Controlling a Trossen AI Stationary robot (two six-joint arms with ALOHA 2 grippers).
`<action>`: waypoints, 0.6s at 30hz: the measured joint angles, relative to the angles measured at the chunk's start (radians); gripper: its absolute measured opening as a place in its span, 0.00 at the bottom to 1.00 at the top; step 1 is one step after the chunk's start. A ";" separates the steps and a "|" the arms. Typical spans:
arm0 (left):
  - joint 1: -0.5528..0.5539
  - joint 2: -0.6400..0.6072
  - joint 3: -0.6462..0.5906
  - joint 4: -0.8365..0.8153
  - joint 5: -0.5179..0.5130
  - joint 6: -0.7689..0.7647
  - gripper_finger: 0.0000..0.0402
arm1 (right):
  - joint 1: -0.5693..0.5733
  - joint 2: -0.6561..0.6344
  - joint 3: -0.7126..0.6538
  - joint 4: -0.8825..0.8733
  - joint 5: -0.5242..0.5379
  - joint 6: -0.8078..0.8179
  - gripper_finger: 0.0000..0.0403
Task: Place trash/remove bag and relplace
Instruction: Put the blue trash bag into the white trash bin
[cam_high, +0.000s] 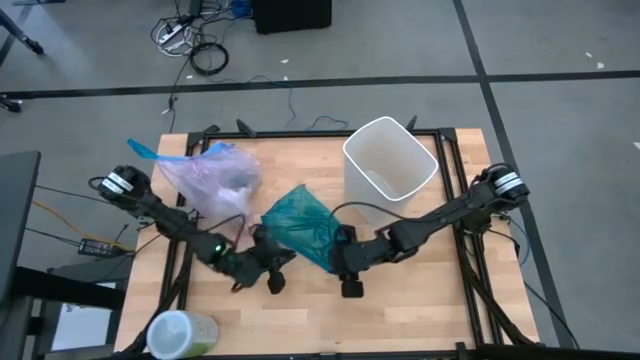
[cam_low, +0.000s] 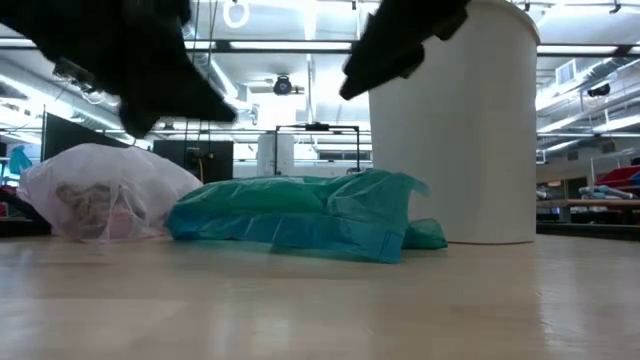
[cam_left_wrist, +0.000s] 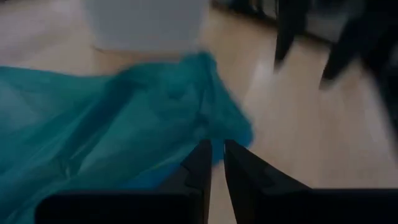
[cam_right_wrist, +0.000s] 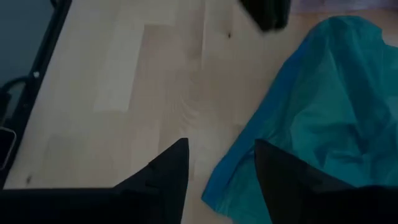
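Step in hand, by the look of it: fitting a fresh liner. White bin (cam_high: 390, 160) upright and bare inside at upper right of the high view. Filled pink bag (cam_high: 212, 178) already out, lying at upper left of the table (cam_high: 420, 310) with its blue band (cam_high: 150, 152) trailing toward the far edge; crumpled trash (cam_low: 92, 203) visible through its skin in the low view. Teal bag (cam_high: 300, 228) heaped in the middle, between pink bag and bin, touching neither in the high view.

Left gripper (cam_left_wrist: 216, 163) low at centre, just left of the teal bag's near edge, fingers almost together with only a slit between them, nothing clearly pinched; the teal edge just ahead of the tips. Right gripper (cam_right_wrist: 219, 167) just right of the same heap, fingers apart, the teal hem lying on the table well below them. Both hanging above the board in the low view.

Next move, as a guess: closing on opposite edges of the teal bag, finding its mouth, lifting and spreading it, then carrying it up and right over the bin rim. Thin film likely to slip or bunch; a grip on one layer only needed to open the mouth.
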 joint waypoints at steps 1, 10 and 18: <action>-0.026 -0.001 0.001 -0.001 -0.068 -0.066 0.13 | 0.000 0.010 0.021 -0.020 -0.001 -0.013 0.42; -0.235 0.107 -0.158 0.051 -0.556 -1.036 0.13 | -0.018 -0.032 0.057 -0.111 -0.001 -0.032 0.44; -0.204 0.365 -0.137 0.431 -0.623 -1.183 0.14 | -0.026 -0.059 0.058 -0.109 -0.026 0.006 0.45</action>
